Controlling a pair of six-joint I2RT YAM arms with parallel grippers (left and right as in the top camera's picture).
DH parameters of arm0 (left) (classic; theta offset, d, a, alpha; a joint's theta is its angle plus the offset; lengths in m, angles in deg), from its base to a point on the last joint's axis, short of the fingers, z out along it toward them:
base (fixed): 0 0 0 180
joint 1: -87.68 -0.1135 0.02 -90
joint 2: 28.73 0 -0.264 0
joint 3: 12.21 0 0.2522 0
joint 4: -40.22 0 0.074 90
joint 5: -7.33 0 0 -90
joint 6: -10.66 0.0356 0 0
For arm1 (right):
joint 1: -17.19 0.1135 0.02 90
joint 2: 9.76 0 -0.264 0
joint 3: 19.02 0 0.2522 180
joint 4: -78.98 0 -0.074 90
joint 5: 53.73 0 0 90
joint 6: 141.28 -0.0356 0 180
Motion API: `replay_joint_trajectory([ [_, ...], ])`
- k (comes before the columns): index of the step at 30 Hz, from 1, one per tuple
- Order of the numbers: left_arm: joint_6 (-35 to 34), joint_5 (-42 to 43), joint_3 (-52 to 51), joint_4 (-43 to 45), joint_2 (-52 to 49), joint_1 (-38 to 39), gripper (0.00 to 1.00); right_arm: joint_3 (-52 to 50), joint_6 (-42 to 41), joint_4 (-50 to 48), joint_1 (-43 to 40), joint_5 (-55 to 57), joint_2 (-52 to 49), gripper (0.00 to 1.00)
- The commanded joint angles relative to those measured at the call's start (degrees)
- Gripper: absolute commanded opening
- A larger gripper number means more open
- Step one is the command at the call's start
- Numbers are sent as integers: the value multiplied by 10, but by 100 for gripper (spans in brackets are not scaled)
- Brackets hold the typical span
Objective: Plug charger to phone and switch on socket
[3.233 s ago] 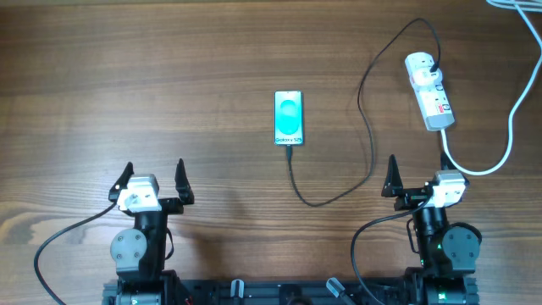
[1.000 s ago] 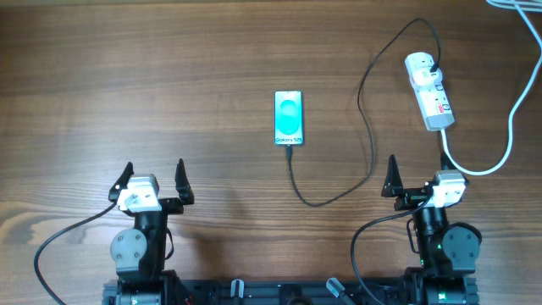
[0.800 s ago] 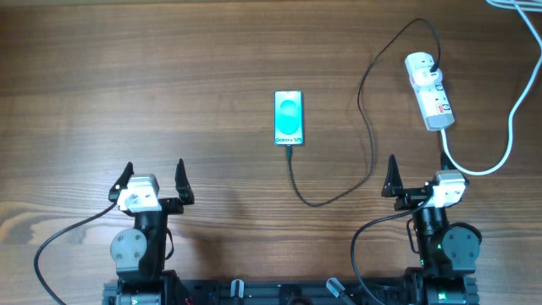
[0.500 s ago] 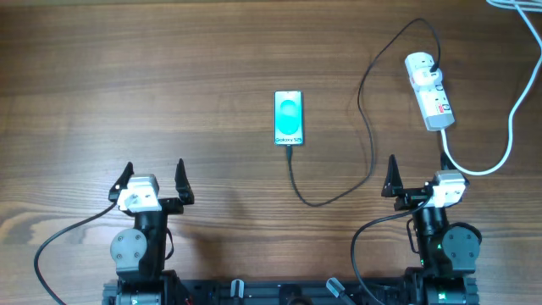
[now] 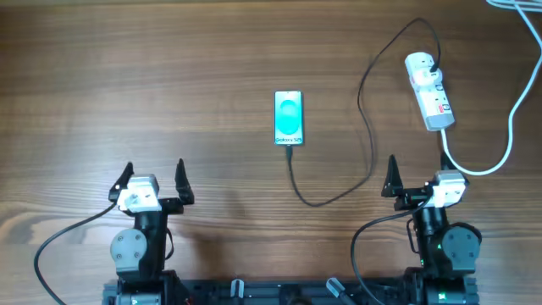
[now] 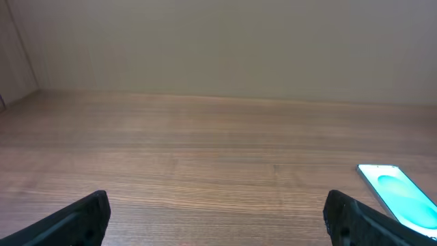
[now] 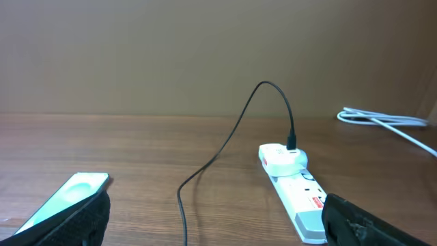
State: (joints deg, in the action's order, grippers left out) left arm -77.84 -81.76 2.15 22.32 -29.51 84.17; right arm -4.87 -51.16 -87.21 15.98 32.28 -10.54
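from the remote desk i saw the left gripper (image 5: 154, 165) held up with its fingers spread wide and empty, over the matte, wood-grain table (image 5: 169, 76). at centre lay the phone (image 5: 289, 118), a flat glassy slab with cyan screen and white rim. i judged it light but slick, best pinned by its long edges. the charger (image 5: 318, 203), a thin limp black cable, looped from the phone's near edge to the socket (image 5: 430, 102). its small stiff tip seemed the only firm pinch point, and i could not tell whether it was seated. the right gripper (image 5: 417, 169) also stood agape, holding nothing. far right, the hard white plastic socket with red switches lay angled, needing only a fingertip press.
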Motion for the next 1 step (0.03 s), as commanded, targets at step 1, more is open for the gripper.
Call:
replay_joint_trajectory([
  [1,13,1,-3,-2,6,-5,100,-1,5,-1,3,6,6,100],
])
